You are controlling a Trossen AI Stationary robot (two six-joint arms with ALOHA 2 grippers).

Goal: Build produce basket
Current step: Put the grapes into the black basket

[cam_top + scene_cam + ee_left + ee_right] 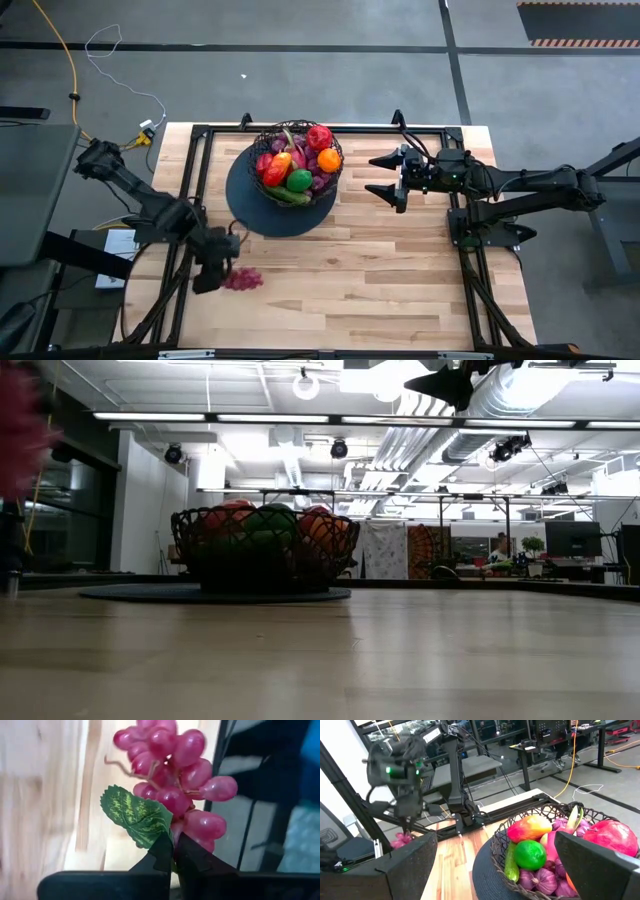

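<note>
The black wire basket [295,163] stands on a flat dark disc at the far middle of the table. It holds an orange, a green round fruit, red fruits, a cucumber and pink dragon fruit. My left gripper [218,268] is near the table's left near corner, shut on a bunch of purple grapes [243,279]. The low view shows the grapes [20,420] as a pink blur high above the table. My right gripper [373,174] hovers open just right of the basket [545,855], pointing at it. My left gripper [173,855] pinches the grape bunch between its two fingers at the stem end [175,832], right beside the green leaf [137,815]. The fingers slant down from the table's left. The bunch extends beyond the fingertips and is lifted clear of the table.
The dark round disc [262,212] under the basket reaches toward the table's middle. A black metal frame [190,170] runs along the table's left, far and right edges. Bare wood [380,270] lies between the grapes and the basket, and across the near half.
</note>
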